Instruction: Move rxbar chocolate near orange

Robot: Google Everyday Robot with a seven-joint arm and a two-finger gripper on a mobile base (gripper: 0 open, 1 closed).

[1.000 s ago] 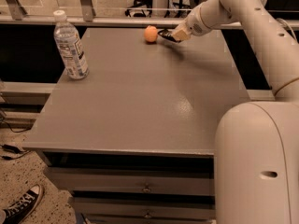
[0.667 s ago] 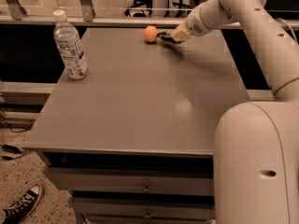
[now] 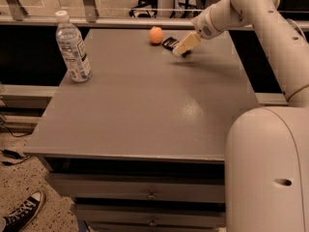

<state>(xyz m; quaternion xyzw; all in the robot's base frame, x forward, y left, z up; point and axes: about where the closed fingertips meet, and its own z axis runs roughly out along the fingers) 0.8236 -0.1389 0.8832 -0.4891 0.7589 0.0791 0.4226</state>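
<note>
The rxbar chocolate [image 3: 169,43], a small black bar, lies at the far side of the grey table [image 3: 145,105], just right of the orange [image 3: 155,35]. A small gap separates them. My gripper [image 3: 185,46] is at the bar's right end and covers part of it. I cannot tell whether it holds the bar or only rests by it. The white arm reaches in from the upper right.
A clear water bottle [image 3: 73,48] with a white cap stands upright at the table's left side. A railing [image 3: 120,21] runs behind the table's far edge. The robot's white body [image 3: 268,173] fills the lower right. A shoe [image 3: 21,214] is on the floor at lower left.
My gripper has shifted slightly toward the camera and to the right at the bar's end. The orange and the bottle have not moved.
</note>
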